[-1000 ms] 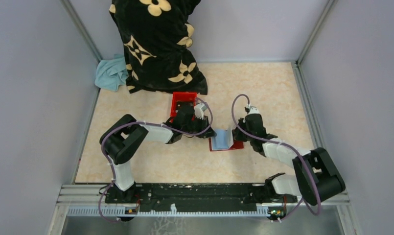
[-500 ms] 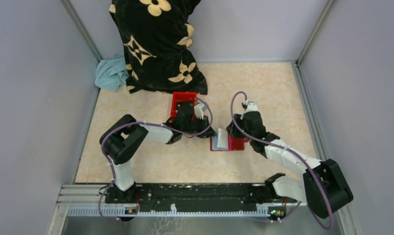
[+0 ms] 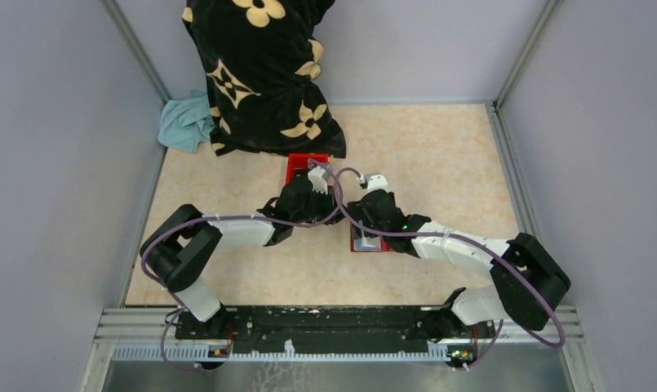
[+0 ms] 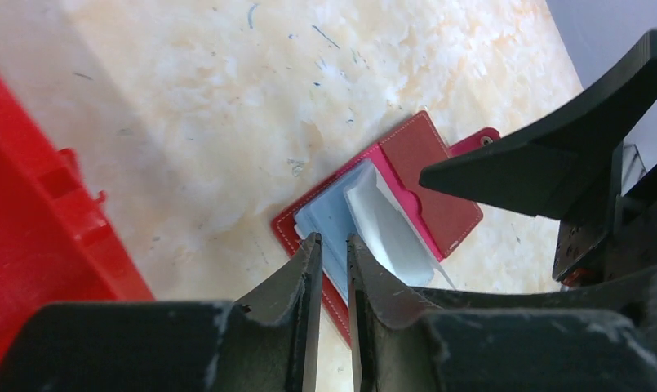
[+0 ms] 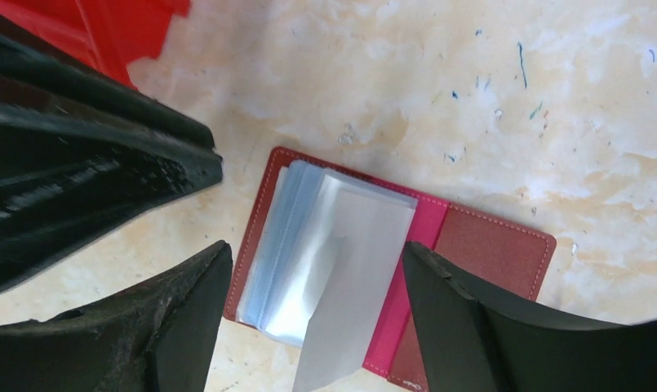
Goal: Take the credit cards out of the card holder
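Note:
The card holder (image 5: 488, 253) lies open and flat on the table, dark red with a pink spine; it also shows in the left wrist view as the card holder (image 4: 439, 180). A stack of pale blue credit cards (image 5: 280, 237) sits in its left half, under a clear sleeve leaf (image 5: 366, 269) that stands up a little. My right gripper (image 5: 315, 245) hangs open right above, one finger on each side of the stack, touching nothing. My left gripper (image 4: 335, 238) hovers just off the holder's left edge, its jaws a narrow slit apart with nothing between them.
A bright red open box (image 3: 307, 160) stands just behind the left gripper. A black cloth with cream flowers (image 3: 259, 73) and a teal rag (image 3: 186, 122) lie at the back left. Grey walls close in the table on three sides.
My right gripper has opened wide and swung left over the card holder. The sleeve it held up still stands up a little. My left gripper has drawn back a little from the holder.

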Controlling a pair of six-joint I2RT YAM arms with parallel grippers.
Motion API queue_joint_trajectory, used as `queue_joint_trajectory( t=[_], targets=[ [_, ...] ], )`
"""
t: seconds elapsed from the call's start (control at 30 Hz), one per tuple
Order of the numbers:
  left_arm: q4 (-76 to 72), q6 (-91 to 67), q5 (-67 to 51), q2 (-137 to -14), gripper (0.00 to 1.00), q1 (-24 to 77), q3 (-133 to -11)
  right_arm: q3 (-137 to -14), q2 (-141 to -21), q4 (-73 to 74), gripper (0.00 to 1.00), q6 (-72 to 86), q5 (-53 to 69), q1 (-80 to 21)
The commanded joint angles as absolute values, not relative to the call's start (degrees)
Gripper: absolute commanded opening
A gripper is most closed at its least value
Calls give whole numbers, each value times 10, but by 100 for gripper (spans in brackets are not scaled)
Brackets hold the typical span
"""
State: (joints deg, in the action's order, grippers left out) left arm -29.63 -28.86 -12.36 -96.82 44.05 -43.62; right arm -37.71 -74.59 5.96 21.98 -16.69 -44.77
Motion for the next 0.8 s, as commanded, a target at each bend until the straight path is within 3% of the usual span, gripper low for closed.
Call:
queue_joint_trajectory(
  t=[0.0,0.43,0.77],
  targets=[
    [-306,-289,-61,-941,23,442,-412,-422,-788,85,77,193,-251,-490],
    [-292,-295,-8,-925,22,442,-402,-447,-878,111,68,210,-300,-516],
    [-288,-294,-16,-934,22,442,-409,-443,-886,122,37,228,-308,-516]
  ],
)
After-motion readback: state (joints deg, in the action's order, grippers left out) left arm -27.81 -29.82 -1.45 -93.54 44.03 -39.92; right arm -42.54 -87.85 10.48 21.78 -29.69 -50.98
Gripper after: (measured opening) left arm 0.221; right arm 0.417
